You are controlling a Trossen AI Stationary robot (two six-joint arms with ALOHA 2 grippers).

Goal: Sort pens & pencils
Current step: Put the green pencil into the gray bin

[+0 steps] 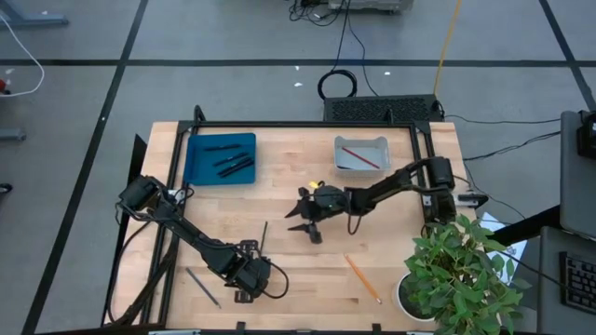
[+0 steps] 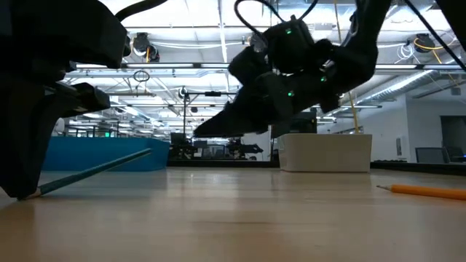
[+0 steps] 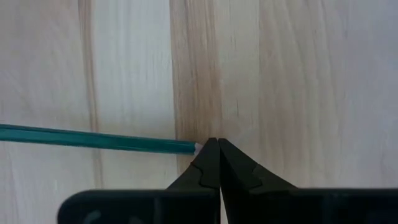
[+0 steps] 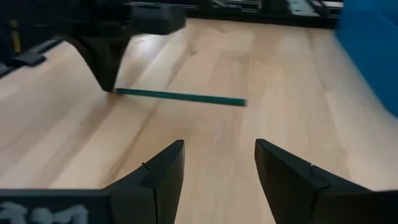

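Closed left fingers (image 3: 217, 163), I note, rest tips-down on the surface (image 3: 298, 74), gripping the green pencil's (image 3: 93, 139) point. Right fingers (image 4: 217, 168) hang open mid-surface, facing that pencil. Orange pencil (image 1: 362, 278) lies apart; pens (image 1: 228, 160) in blue tray (image 1: 196, 167). Pencil: light, stiff, rolls easily; I'd grip mid-shaft.
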